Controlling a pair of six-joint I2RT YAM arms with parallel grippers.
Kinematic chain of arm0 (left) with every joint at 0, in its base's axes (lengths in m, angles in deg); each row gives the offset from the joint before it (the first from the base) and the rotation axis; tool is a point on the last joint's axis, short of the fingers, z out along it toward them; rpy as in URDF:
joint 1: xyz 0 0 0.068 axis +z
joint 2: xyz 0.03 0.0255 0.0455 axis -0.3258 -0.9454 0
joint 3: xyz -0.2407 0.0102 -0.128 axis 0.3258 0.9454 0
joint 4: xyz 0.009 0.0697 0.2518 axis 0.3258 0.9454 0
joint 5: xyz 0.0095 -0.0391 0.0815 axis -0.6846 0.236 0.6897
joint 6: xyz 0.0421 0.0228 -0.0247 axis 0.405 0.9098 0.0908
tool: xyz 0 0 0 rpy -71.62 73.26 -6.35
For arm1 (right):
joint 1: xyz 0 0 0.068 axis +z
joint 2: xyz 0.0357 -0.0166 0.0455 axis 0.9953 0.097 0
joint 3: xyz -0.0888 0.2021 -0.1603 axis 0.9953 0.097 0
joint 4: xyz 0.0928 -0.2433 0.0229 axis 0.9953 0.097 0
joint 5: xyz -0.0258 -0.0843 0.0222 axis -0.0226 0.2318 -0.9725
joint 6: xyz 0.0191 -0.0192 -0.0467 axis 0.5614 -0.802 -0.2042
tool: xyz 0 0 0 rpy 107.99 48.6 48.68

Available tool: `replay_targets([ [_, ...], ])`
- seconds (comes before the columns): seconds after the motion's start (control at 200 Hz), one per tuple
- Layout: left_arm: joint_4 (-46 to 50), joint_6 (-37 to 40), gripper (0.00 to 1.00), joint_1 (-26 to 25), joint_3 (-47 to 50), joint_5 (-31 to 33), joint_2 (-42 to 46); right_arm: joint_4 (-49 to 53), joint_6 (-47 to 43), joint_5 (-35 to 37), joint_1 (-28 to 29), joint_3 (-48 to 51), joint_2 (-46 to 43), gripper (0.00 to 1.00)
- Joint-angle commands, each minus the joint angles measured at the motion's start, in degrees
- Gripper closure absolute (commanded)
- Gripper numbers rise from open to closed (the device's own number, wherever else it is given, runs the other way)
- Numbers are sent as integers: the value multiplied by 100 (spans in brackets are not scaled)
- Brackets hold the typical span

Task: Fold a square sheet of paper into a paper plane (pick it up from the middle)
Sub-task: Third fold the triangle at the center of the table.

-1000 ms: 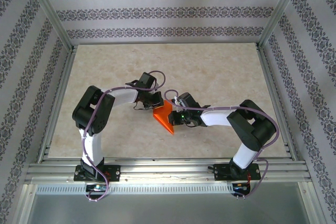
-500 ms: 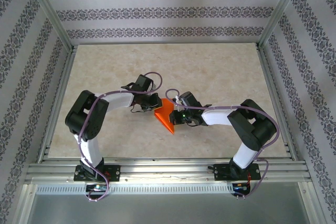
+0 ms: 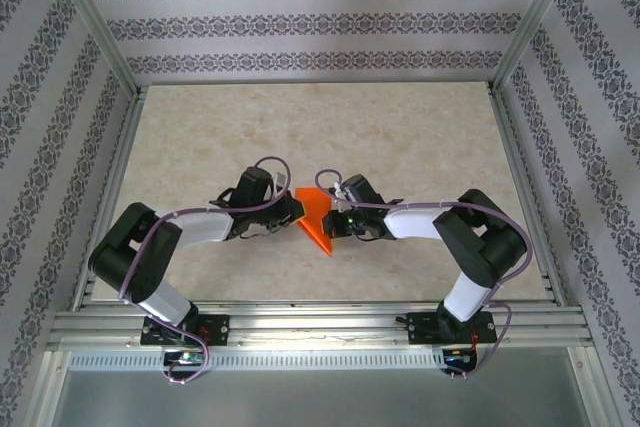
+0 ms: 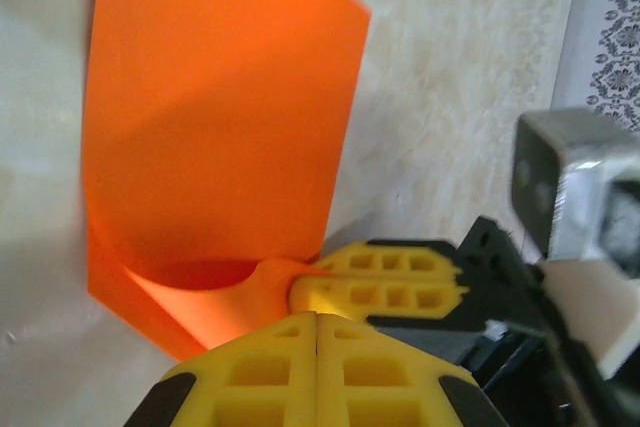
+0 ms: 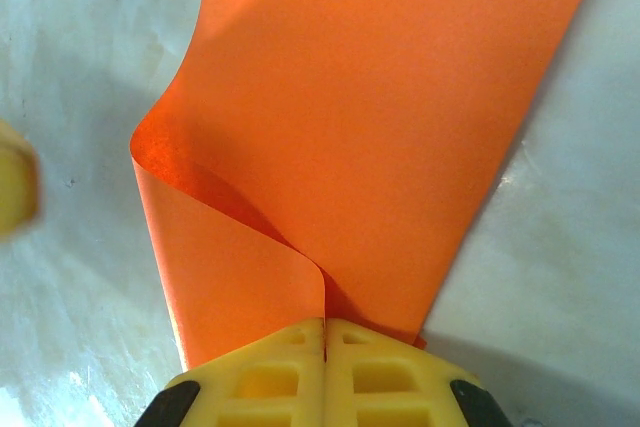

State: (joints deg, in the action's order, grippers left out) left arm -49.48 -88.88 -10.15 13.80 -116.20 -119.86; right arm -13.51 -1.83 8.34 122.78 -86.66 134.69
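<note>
orange sheet [image 5: 380,127], curled over — right jaws pinching

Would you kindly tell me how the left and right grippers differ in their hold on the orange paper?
The right gripper is shut on the orange paper, pinching a curled fold; the left gripper is shut with no paper between its fingers. In the top view the left gripper sits at the paper's left side, the right gripper at its right. Both have yellow fingers pressed together.
</note>
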Motion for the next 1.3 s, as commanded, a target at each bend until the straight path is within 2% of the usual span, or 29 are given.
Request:
replay_targets([
  [0.0, -953, -487, 100, -180, 58, -213, -205, 274, -36, 98, -62, 10, 17, 100],
  [0.17, -964, -530, 100, -291, 46, -101, -473, 317, -29, 108, -63, -1, 18, 100],
  [0.435, -132, -189, 100, -362, -171, 6, -590, 298, -20, 74, -62, -38, 79, 100],
  [1.294, 70, 102, 100, -370, 75, 137, -1082, 315, 16, -7, -59, -93, 46, 100],
])
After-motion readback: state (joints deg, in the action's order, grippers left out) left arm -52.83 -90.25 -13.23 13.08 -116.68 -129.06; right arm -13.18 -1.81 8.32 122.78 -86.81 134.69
